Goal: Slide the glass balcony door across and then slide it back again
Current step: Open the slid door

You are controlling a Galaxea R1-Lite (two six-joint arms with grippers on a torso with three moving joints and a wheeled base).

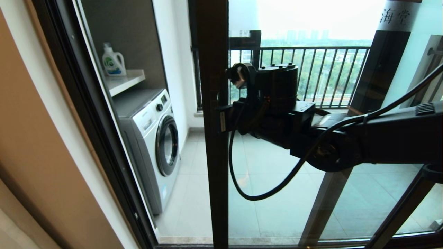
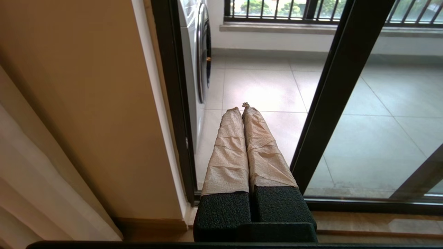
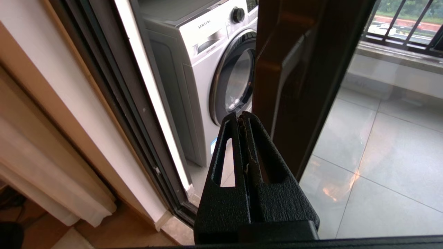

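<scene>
The glass balcony door (image 1: 211, 145) stands part-way open; its dark brown leading stile runs top to bottom through the middle of the head view, with an open gap to its left. The stile also shows in the right wrist view (image 3: 294, 90) and the left wrist view (image 2: 334, 83). My right gripper (image 1: 222, 119) is shut and empty, its black fingertips (image 3: 246, 119) right at the stile's edge on the gap side, at handle height. A bar handle (image 3: 289, 67) sits on the stile just beyond them. My left gripper (image 2: 241, 108) is shut, held low, pointing forward at the gap.
A white washing machine (image 1: 155, 138) stands inside the gap, with a detergent bottle (image 1: 112, 61) on the shelf above it. The fixed dark door jamb (image 1: 86, 103) and beige wall bound the gap on the left. Black railing bars (image 1: 311, 69) are beyond the glass. A curtain (image 2: 31, 180) hangs low left.
</scene>
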